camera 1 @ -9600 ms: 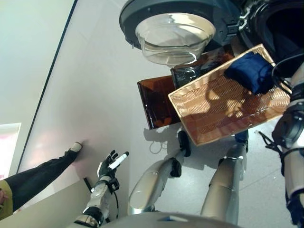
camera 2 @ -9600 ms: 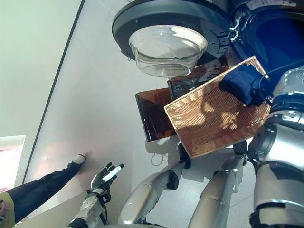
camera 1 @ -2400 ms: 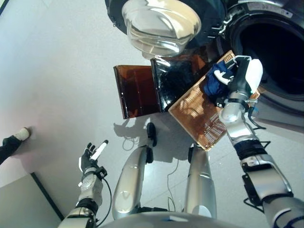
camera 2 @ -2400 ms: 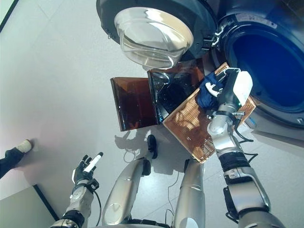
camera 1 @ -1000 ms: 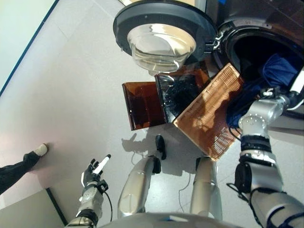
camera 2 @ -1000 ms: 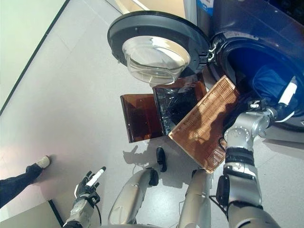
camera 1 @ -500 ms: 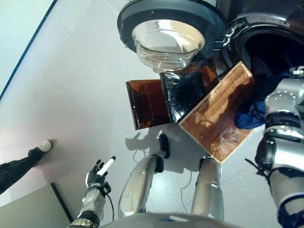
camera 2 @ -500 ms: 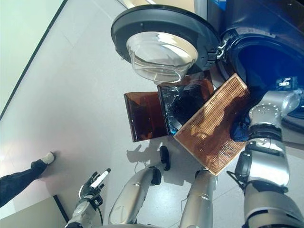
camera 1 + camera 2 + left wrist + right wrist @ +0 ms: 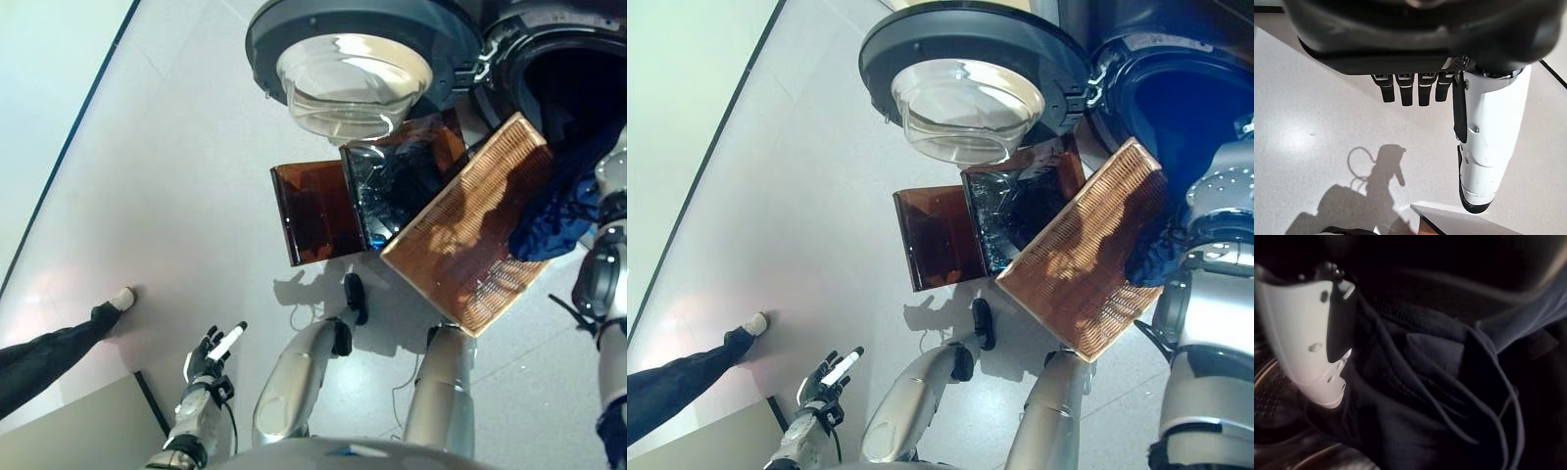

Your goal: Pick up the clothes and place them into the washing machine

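Note:
A dark blue garment (image 9: 560, 208) hangs out of the washing machine's drum (image 9: 578, 83) and over the far edge of the tilted wicker basket (image 9: 468, 227). My right arm reaches into the drum, so the right hand is hidden in both eye views. In the right wrist view its white-covered thumb (image 9: 1308, 342) presses into the bunched blue cloth (image 9: 1440, 396), with the drum's perforated metal behind. My left hand (image 9: 211, 357) hangs low over the floor at the lower left, open and holding nothing, and it also shows in its wrist view (image 9: 1488, 137).
The machine's round glass door (image 9: 355, 69) stands open above the basket. A brown and a nearly black translucent box (image 9: 318, 211) lie on the floor beside the basket. A person's leg and shoe (image 9: 59, 351) come in at the lower left, beside a grey panel (image 9: 78, 431).
The camera has shifted. My right arm has pushed further into the drum with the blue garment, and its hand has gone out of the eye views. The left hand stays idle.

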`<state>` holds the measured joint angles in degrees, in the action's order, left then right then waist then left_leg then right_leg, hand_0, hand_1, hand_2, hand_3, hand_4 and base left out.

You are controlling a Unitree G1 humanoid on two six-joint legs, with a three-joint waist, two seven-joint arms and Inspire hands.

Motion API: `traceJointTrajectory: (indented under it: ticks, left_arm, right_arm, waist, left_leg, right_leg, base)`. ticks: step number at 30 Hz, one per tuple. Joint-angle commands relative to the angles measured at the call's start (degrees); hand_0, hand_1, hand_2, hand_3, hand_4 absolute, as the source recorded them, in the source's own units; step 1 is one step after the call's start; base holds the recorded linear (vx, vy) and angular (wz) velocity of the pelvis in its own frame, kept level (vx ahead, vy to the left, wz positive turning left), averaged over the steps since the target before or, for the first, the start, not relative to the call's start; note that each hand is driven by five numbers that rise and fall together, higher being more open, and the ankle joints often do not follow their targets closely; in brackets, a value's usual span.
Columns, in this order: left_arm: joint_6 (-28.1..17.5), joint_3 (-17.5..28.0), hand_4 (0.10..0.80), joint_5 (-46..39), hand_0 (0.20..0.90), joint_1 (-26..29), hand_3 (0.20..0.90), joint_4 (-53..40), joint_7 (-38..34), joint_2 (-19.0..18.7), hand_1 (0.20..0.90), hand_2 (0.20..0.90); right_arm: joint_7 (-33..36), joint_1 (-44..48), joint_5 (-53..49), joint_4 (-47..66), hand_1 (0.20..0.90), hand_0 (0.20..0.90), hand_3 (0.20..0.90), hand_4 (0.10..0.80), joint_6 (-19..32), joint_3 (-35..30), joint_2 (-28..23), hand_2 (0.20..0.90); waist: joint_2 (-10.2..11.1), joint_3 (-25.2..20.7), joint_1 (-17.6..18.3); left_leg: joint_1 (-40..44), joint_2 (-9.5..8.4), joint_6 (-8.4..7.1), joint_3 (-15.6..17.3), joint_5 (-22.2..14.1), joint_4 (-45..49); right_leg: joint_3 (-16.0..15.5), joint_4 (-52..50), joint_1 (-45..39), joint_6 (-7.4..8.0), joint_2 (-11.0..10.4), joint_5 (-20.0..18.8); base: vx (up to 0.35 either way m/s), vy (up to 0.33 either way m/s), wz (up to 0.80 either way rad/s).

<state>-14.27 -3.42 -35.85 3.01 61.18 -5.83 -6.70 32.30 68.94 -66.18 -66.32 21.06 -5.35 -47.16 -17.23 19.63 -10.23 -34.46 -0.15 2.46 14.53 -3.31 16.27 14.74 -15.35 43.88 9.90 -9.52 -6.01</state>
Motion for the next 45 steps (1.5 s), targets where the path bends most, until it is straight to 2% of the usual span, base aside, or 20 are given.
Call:
traceJointTrajectory:
  ticks: [1,3,5,6,24,31,38,40,43,45]
  left_arm:
    - [-2.7,-0.4,0.8,-2.2,0.9,-3.6,0.9,3.1,-1.9,-5.7,0.9,0.9]
    - [-2.8,-0.3,0.8,-2.3,0.9,-3.8,0.9,3.4,-2.2,-5.5,0.9,0.9]
    - [-2.8,-0.2,0.8,-2.2,0.9,-3.8,0.9,3.5,-2.3,-5.5,0.9,0.9]
    - [-2.7,-0.2,0.8,-2.2,0.9,-3.6,0.9,3.8,-2.7,-5.4,0.9,0.9]
    - [-2.7,0.9,0.8,-2.1,0.9,-2.9,0.9,4.1,-3.0,-5.6,0.9,0.9]
    - [-2.7,1.8,0.8,-1.8,0.9,-2.7,0.9,3.9,-3.3,-5.6,0.9,0.9]
    - [-2.9,3.7,0.8,-1.1,0.9,-2.2,0.9,3.1,-4.5,-4.7,0.9,0.9]
    - [-2.9,4.2,0.8,-0.7,0.9,-1.9,0.9,3.0,-5.1,-4.1,0.9,0.9]
    - [-2.9,4.6,0.8,-0.2,0.9,-2.0,0.9,2.8,-5.3,-3.9,0.9,0.9]
    - [-3.0,5.3,0.8,0.6,0.9,-1.8,0.9,2.7,-5.6,-3.6,0.9,0.9]
  right_arm:
    - [-3.9,11.6,3.4,6.7,0.2,0.2,0.2,0.3,6.4,7.4,-11.3,0.2]
    - [-3.0,11.8,2.9,7.4,0.2,0.2,0.2,0.3,8.1,6.9,-10.9,0.2]
    - [-3.0,11.7,3.1,7.3,0.348,0.348,0.348,0.406,8.1,6.8,-10.9,0.348]
    - [-2.4,11.9,2.7,6.5,0.9,0.9,0.9,0.8,8.2,6.7,-11.1,0.9]
    - [-3.3,8.5,5.8,8.0,0.9,0.9,0.9,0.8,6.0,6.5,-9.1,0.9]
    - [-0.6,4.1,11.3,12.5,0.9,0.9,0.9,0.8,5.4,5.3,-6.5,0.9]
    - [4.0,-10.9,23.6,27.4,0.9,0.9,0.9,0.8,4.9,0.0,1.2,0.9]
    - [4.7,-18.2,26.6,32.9,0.9,0.9,0.9,0.8,5.3,-3.4,6.4,0.9]
    - [5.6,-23.5,31.0,36.5,0.9,0.9,0.9,0.8,4.5,-4.6,9.9,0.9]
    - [7.8,-29.6,38.7,39.4,0.9,0.9,0.9,0.8,2.5,-5.4,14.0,0.9]
  waist:
    - [0.1,-6.1,-0.6]
    - [0.0,-6.7,-0.7]
    - [0.1,-6.9,-0.8]
    - [0.1,-7.2,-0.9]
    - [1.2,-6.9,-0.4]
    - [1.9,-6.4,-0.3]
    - [2.4,-5.2,0.5]
    - [2.6,-4.9,0.8]
    - [2.8,-4.9,0.8]
    - [2.8,-4.8,0.9]
  left_leg:
    - [0.1,1.26,-4.85,-1.3,5.8,-5.8]
    - [0.2,1.14,-4.8,-1.3,5.4,-5.9]
    - [-0.1,1.21,-4.73,-1.2,5.7,-5.9]
    - [0.1,1.09,-4.75,-1.2,5.4,-6.0]
    - [0.0,1.14,-4.33,-1.3,5.1,-5.5]
    - [0.0,1.04,-4.22,-1.2,5.1,-5.4]
    - [0.0,1.08,-3.89,-1.2,5.3,-5.3]
    - [0.1,1.06,-3.71,-1.2,5.2,-5.2]
    - [0.1,1.04,-3.57,-1.1,5.2,-5.1]
    - [0.0,1.06,-3.44,-1.1,5.5,-5.3]
  right_leg:
    - [-1.7,-7.0,-1.1,-5.07,3.4,6.8]
    - [-1.8,-7.3,-1.0,-5.11,3.3,7.2]
    - [-1.7,-7.3,-0.7,-5.13,3.4,6.8]
    - [-1.9,-7.3,-0.8,-5.15,3.4,7.1]
    - [-2.1,-7.8,-0.3,-5.29,3.3,6.7]
    - [-1.8,-7.2,-0.6,-5.3,3.5,6.2]
    - [-1.8,-6.7,-1.2,-5.34,3.6,5.9]
    - [-1.8,-6.8,-1.4,-5.38,3.6,5.9]
    - [-1.7,-6.8,-1.3,-5.4,3.6,5.8]
    - [-1.6,-6.4,-1.3,-5.38,3.6,5.3]
  base:
    - [0.0,0.0,0.0]
    - [0.0,0.0,0.0]
    - [0.0,0.0,0.0]
    - [0.0,0.0,0.0]
    - [-0.006,0.0,0.0]
    - [-0.012,0.0,0.0]
    - [-0.008,-0.002,-0.02]
    - [0.0,-0.003,-0.07]
    - [-0.005,0.001,-0.06]
    - [-0.004,-0.003,-0.05]
